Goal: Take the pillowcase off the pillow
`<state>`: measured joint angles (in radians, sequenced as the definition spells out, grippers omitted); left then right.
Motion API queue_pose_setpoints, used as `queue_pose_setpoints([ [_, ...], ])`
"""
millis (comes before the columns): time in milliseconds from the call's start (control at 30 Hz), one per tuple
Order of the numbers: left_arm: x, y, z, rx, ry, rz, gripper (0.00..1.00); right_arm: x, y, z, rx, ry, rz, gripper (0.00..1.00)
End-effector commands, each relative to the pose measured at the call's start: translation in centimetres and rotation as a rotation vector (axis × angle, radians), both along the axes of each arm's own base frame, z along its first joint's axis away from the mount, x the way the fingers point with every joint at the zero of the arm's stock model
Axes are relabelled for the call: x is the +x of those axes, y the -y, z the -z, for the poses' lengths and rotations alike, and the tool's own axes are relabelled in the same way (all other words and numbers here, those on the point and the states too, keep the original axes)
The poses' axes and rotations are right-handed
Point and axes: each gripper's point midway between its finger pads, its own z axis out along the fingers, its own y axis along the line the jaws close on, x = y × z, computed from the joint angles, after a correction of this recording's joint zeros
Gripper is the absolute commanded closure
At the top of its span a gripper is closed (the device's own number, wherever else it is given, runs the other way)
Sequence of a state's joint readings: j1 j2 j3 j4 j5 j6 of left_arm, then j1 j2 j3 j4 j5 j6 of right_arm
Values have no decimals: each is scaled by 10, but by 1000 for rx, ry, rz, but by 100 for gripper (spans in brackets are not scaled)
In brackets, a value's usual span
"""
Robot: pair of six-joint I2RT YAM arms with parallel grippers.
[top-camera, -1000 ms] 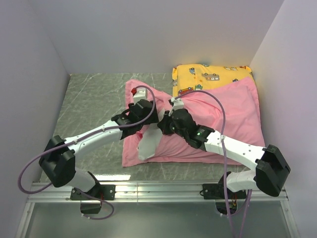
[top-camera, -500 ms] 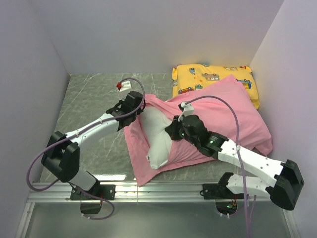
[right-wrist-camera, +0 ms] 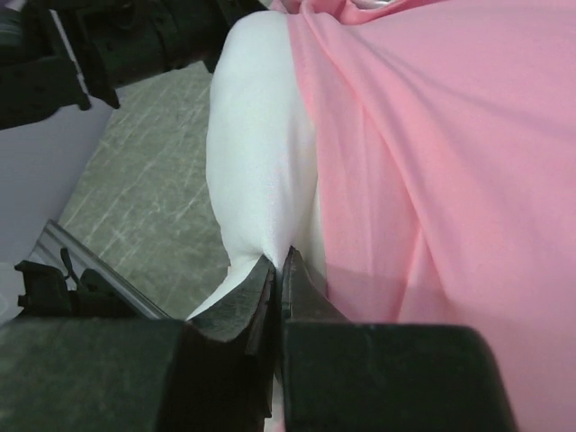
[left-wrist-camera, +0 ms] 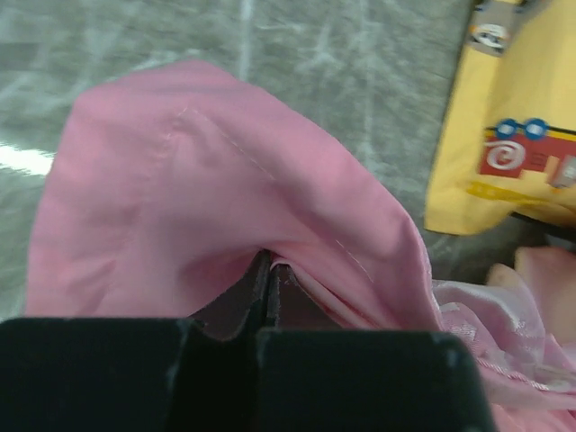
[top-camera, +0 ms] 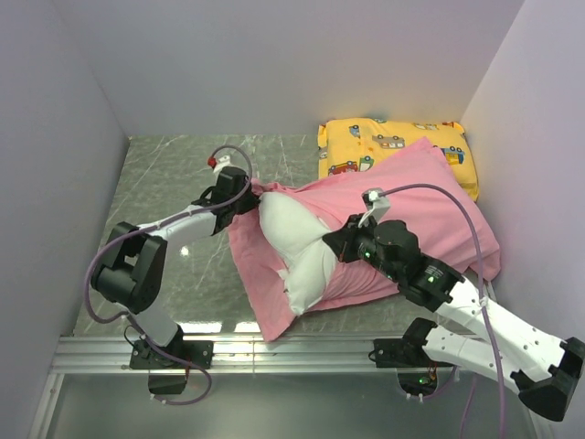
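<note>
The pink pillowcase [top-camera: 430,206] lies across the right half of the table, its open mouth facing left. The white pillow [top-camera: 297,247] bulges out of that mouth. My left gripper [top-camera: 241,198] is at the mouth's far left edge, shut on a fold of the pillowcase [left-wrist-camera: 225,171], with its fingertips [left-wrist-camera: 268,263] pressed together under the cloth. My right gripper [top-camera: 335,245] reaches in from the right and is shut on a pinch of the pillow [right-wrist-camera: 256,153], beside the pillowcase [right-wrist-camera: 432,162]. Most of the pillow is hidden inside the cover.
A yellow cartoon-vehicle pillow [top-camera: 393,142] lies at the back right, partly under the pink cloth, and shows in the left wrist view [left-wrist-camera: 504,117]. Grey marbled table [top-camera: 174,174] extends to the left. White walls close in on three sides.
My left gripper has shut on the pillowcase edge and drawn it back and left. The right gripper has pulled right and nearer with the pillow. More white pillow shows.
</note>
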<state>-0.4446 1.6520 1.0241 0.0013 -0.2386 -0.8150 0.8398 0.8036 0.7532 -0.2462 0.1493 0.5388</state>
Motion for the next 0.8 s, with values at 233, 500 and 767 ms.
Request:
queue_pose_setpoints([
  [233,35,89,-44,-410,188,371,79,-19,-59,-100,260,126,-330,100],
  [500,39,62,-100,-371,261,278,19,-3,-65,-94,269,116,-321,100],
  [767,43,-7,-158,-278,313,82,1,16,-61,-81,300,84,-275,100],
])
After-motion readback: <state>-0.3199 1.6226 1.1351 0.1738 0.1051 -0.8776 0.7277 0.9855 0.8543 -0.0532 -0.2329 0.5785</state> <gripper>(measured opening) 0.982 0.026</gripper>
